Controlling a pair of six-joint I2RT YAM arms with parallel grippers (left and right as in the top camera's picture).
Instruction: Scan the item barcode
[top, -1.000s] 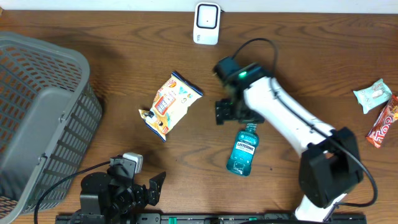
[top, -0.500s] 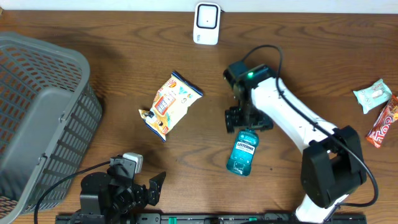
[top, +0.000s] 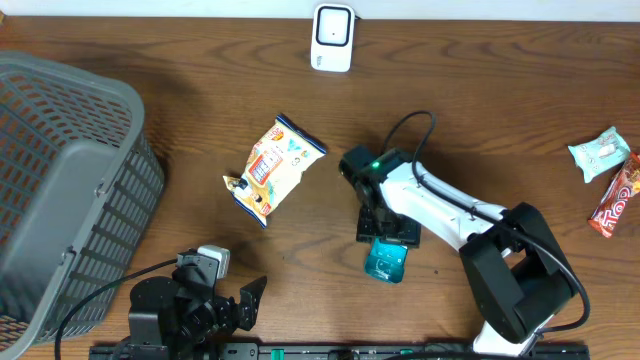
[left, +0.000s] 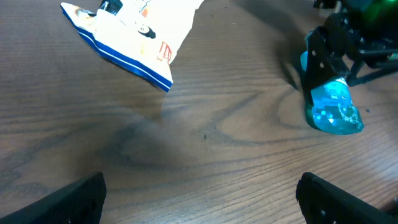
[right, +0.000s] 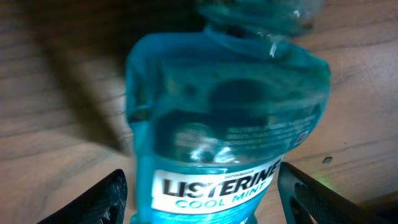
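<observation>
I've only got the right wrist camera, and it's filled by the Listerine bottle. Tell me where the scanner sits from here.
Observer: The scanner stands at the far edge of the table, well beyond the bottle and a little towards the left arm's side.
Operator: Name the nearest other item.
Observer: A snack bag lies flat on the left arm's side of the bottle, clearly apart from it.
Operator: Report the left arm.
Observer: The left gripper sits at the near edge of the table, open and holding nothing.
</observation>
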